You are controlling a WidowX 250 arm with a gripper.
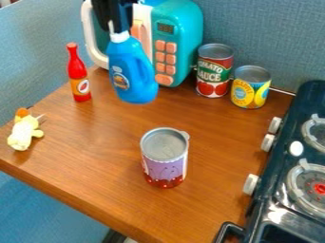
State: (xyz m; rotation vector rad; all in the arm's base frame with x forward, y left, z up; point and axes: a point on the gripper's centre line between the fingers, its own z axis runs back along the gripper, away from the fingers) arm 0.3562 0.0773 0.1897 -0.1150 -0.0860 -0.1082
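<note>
The black gripper [118, 31] is at the upper left, pointing down, shut on the white-capped top of a blue bottle [134, 71]. The bottle hangs slightly tilted in front of the teal toy microwave [181, 28]; its base is above the table. A red sauce bottle [77, 76] stands to its left. Nearer the table's front, a purple and red can [164, 163] stands upright.
A tomato sauce can [214, 76] and a yellow can [250, 90] stand upright at the back right of the wooden table [95, 171]. A small pale yellow toy [24, 132] lies near the left edge. The dark toy stove [279, 190] borders the right side.
</note>
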